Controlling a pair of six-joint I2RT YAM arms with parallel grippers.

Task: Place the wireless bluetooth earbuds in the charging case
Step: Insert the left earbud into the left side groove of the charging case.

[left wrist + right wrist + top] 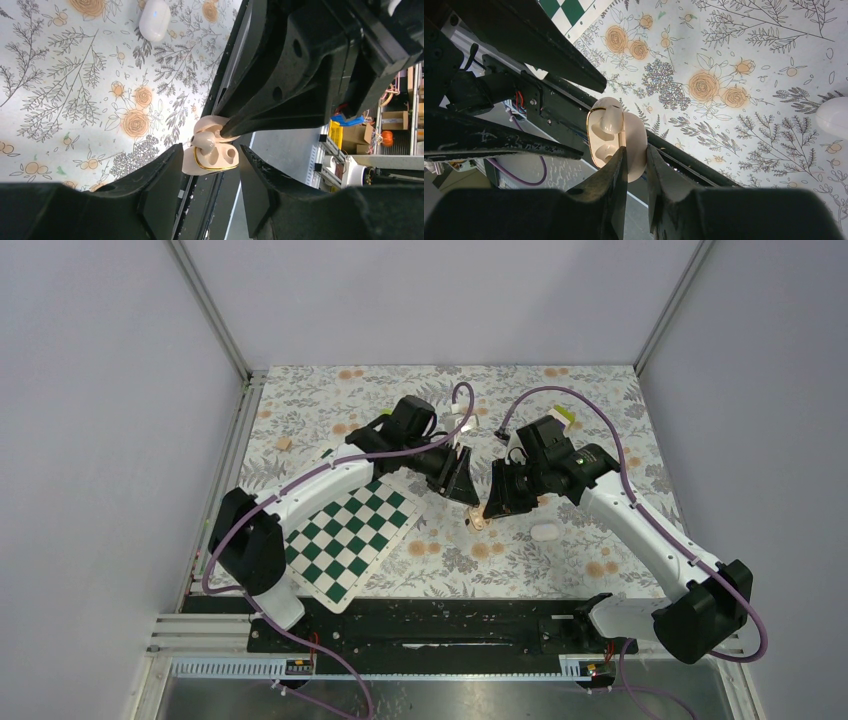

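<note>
The charging case [636, 135] is a pale beige shell with a gold rim, lid open, lifted off the table. My right gripper [635, 150] is shut on its lid. One earbud [606, 122] sits in the upper socket; the lower socket [604, 149] is empty. In the left wrist view the same earbud [205, 142] pokes out of the charging case [220, 162]. My left gripper [210, 150] stands open around it, both fingers a narrow gap away from the shell. From above, both grippers [462, 490] [492, 510] meet over the charging case [480, 520].
A white oval object [545, 531] lies on the floral cloth to the right of the grippers. The green-and-white chessboard [345, 535] lies at the left under my left arm. A small tan block [284, 444] rests at the far left. A black rail [440, 625] runs along the near edge.
</note>
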